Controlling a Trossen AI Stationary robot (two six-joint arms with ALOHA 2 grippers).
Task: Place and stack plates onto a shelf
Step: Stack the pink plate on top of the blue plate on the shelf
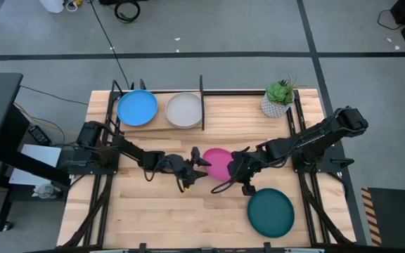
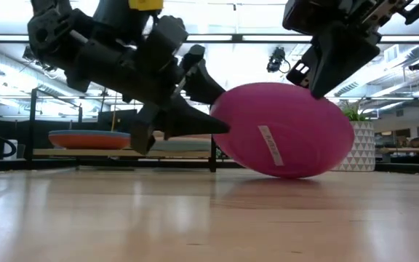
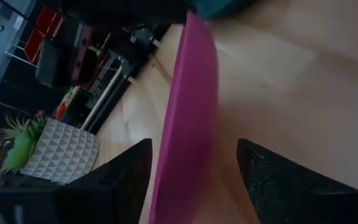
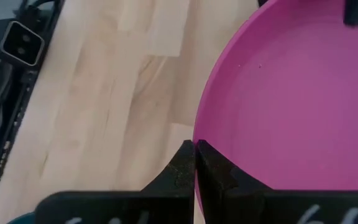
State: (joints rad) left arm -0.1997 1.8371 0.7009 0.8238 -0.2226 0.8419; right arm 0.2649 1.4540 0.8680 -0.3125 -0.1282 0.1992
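Pale wood table [image 1: 153, 211]; right tool [image 4: 194, 163] pinches round matte magenta plate [image 1: 220, 163].

The middle of the wooden tabletop [image 1: 153, 211] is crowded: the magenta plate [image 1: 219, 163] stands tilted on its edge there, with the left gripper [image 1: 201, 161] against one side and the right gripper [image 1: 236, 171] pinching its rim on the other, so nothing passes between the two arms. The dark teal plate [image 1: 271, 212] lies flat near the front right, taking that corner. The front left of the table is bare wood. On the shelf [image 1: 202, 93] at the back, the bright blue plate [image 1: 137, 108] and grey-white plate [image 1: 184, 110] fill the part left of the black upright divider [image 1: 202, 102]; right of it the plank is bare up to the potted plant [image 1: 278, 98].
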